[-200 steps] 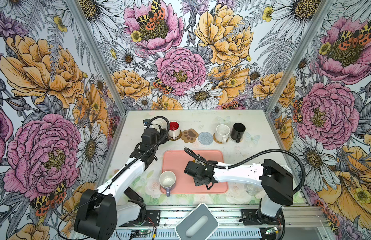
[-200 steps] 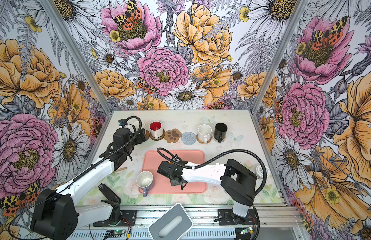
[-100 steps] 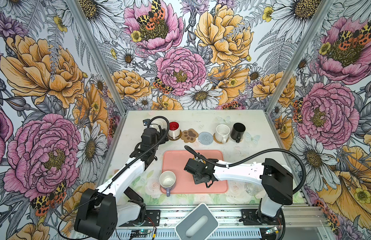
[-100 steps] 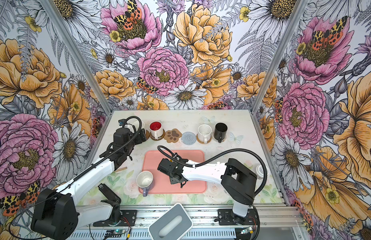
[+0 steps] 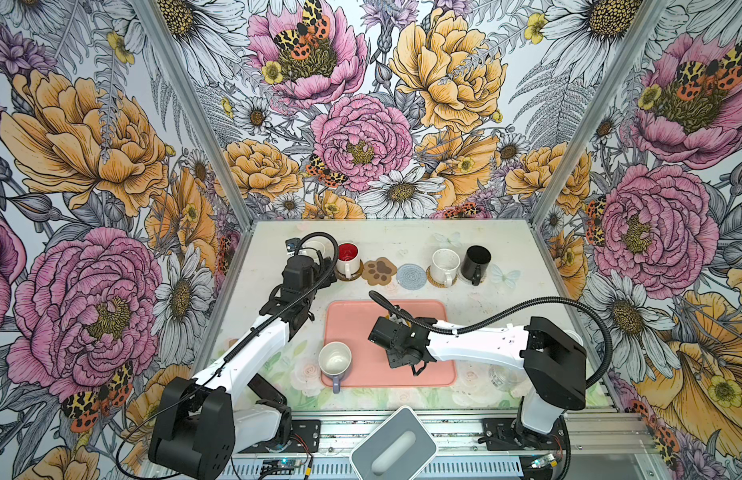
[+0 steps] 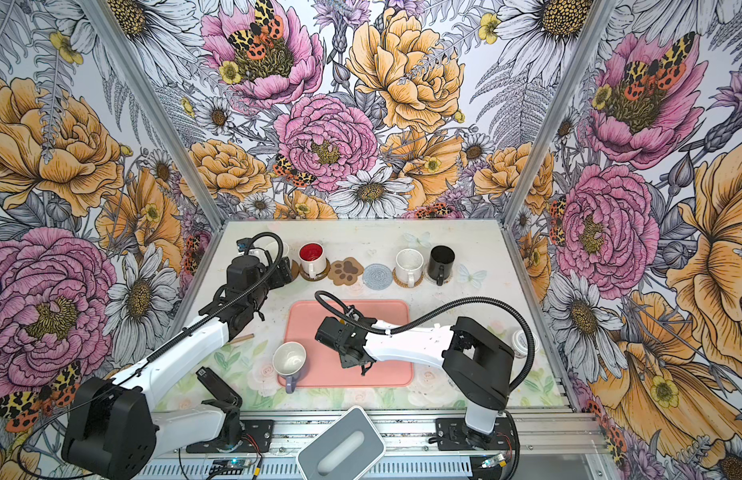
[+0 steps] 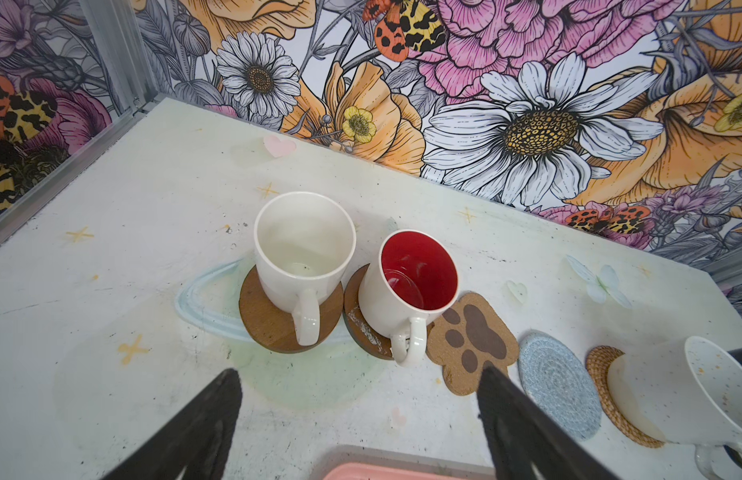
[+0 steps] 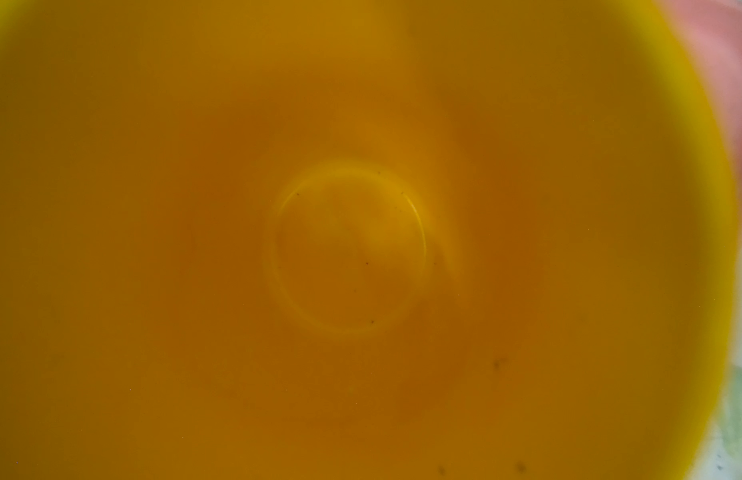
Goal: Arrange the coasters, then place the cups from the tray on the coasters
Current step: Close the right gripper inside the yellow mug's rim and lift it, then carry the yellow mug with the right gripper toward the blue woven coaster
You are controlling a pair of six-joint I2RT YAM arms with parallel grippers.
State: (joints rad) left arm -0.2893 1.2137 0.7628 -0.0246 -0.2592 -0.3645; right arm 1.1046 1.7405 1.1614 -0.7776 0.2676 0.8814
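**Grip hidden from sight**

The right gripper (image 5: 396, 349) hangs over the salmon-pink rectangular tray (image 5: 348, 320), its fingers hidden. Whether it grips the blurred yellow mug (image 8: 348, 249) beneath, I cannot tell. The left gripper (image 7: 361, 374) gapes empty, with the plain white mug (image 7: 305, 253) just ahead on a brown disc coaster (image 7: 269, 324). The scuffed pale tabletop (image 7: 132, 208) sits between floral walls (image 7: 527, 124).

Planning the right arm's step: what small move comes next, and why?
Probably lift the yellow mug straight up off the tray. The right wrist view is filled with its inside, so that arm sits right over it, though the grip itself is hidden; the paw-print coaster and grey-blue coaster stand empty.
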